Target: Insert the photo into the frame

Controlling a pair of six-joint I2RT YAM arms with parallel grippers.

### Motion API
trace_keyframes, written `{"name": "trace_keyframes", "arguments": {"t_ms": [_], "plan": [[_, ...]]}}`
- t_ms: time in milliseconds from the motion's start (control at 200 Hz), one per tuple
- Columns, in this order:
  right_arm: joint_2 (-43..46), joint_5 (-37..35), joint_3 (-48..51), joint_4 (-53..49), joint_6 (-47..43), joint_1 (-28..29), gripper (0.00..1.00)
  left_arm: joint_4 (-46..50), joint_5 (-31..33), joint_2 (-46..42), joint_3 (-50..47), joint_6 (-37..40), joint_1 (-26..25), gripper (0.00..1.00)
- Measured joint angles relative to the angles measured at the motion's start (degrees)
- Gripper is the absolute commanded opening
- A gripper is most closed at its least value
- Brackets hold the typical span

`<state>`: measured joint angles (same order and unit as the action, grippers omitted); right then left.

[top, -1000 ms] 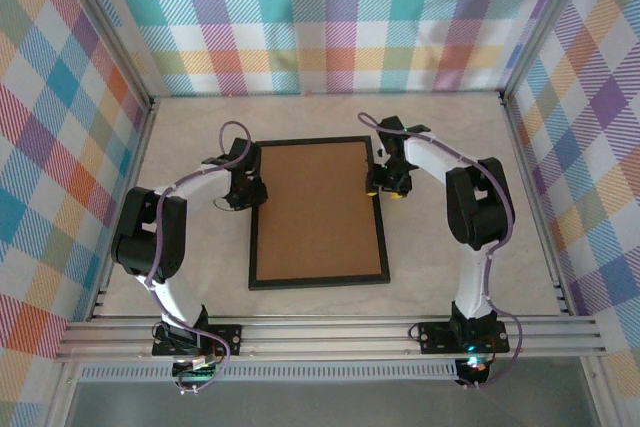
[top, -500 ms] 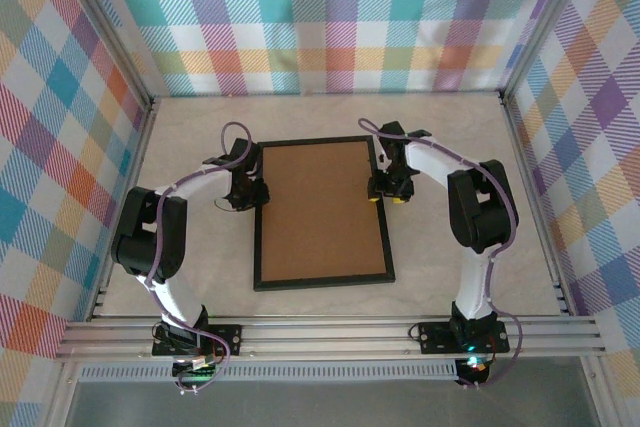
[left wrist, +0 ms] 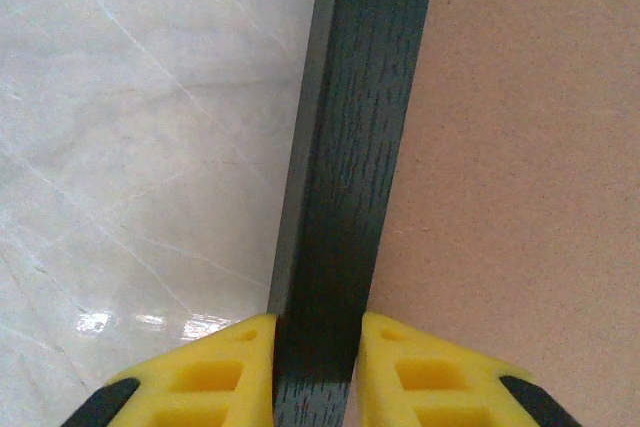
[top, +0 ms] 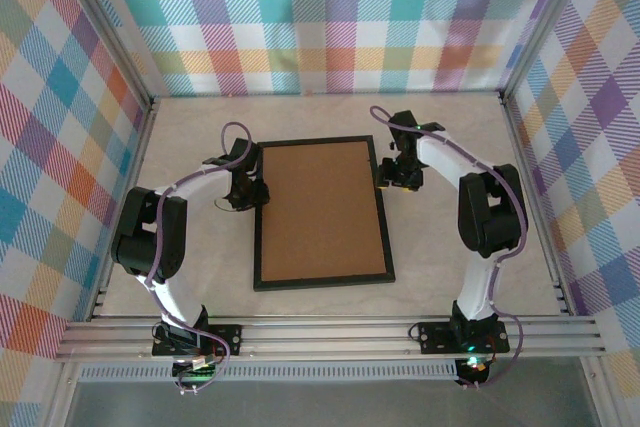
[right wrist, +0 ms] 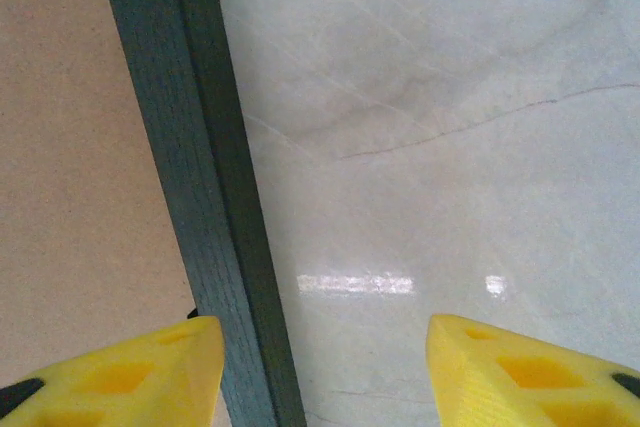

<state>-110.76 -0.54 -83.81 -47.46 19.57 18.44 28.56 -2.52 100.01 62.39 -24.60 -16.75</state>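
Observation:
The frame lies flat in the middle of the table, its brown back up and its thin black rim around it. My left gripper is at the upper part of the left rail. In the left wrist view my left gripper is shut on that black rail, one yellow finger on each side. My right gripper hangs by the upper right rail. Seen from the right wrist, my right gripper is open: one finger is over the brown back, the other over bare table, with the rail near the inner finger. The photo is out of view.
The pale marbled tabletop is bare to the right of the frame. Plaid walls close in the back and both sides. An aluminium rail with both arm bases runs along the near edge.
The frame has slid a little to the right. My right gripper has moved right and slightly back along the right rail. The left arm has kept its hold and place.

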Motion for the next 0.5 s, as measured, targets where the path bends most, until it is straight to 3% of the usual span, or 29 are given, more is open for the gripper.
{"name": "trace_keyframes", "arguments": {"t_ms": [505], "plan": [[-3.7, 2.6, 0.0, 1.2, -0.4, 0.7, 0.56, 0.0, 0.0, 0.0, 0.0, 0.0, 0.0, 0.24]]}}
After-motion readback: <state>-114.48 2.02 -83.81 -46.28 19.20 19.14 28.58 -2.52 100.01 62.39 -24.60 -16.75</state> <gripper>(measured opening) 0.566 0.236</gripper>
